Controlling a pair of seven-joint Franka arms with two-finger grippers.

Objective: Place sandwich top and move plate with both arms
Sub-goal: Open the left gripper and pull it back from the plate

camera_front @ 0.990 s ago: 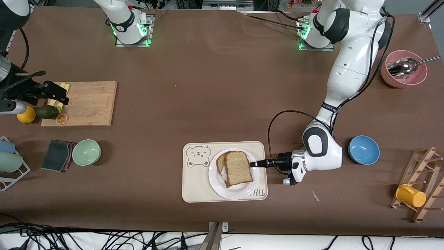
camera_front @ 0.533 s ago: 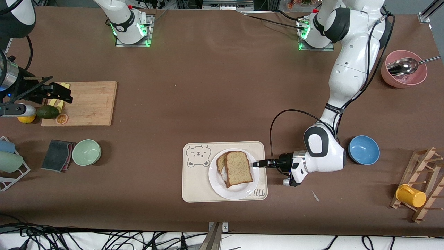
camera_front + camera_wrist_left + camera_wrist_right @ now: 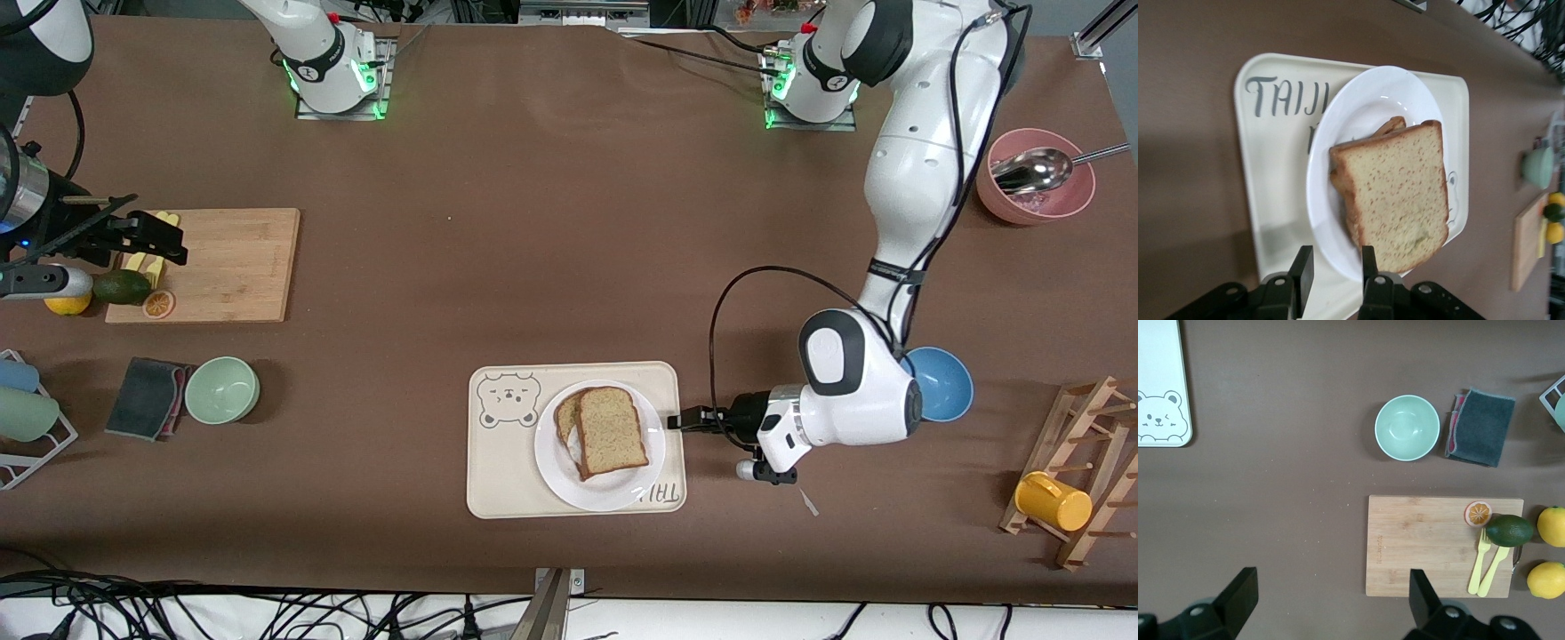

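The sandwich top (image 3: 612, 429), a speckled tan slice with brown crust, lies on another slice (image 3: 565, 418) on the white plate (image 3: 613, 493), which sits on the cream bear-print tray (image 3: 498, 471). In the left wrist view the sandwich top (image 3: 1395, 193) covers most of the plate (image 3: 1365, 107). My left gripper (image 3: 673, 420) hovers at the tray's edge toward the left arm's end of the table. It is open, with nothing between its fingers (image 3: 1302, 270). My right gripper (image 3: 151, 242) hangs open wide over the end of the wooden cutting board (image 3: 222, 262).
A blue bowl (image 3: 942, 384) stands close under the left arm's elbow. A green bowl (image 3: 222, 389) and grey cloth (image 3: 147, 397) lie nearer the camera than the board. An avocado (image 3: 122, 286) and a lemon (image 3: 68, 304) sit beside it. A pink bowl with spoon (image 3: 1036, 178) and a rack with a yellow cup (image 3: 1053, 502) stand at the left arm's end.
My left gripper has drawn back from the sandwich top to the tray's edge, leaving the slice on the plate. The right gripper shifted slightly over the board a second ago and now holds still.
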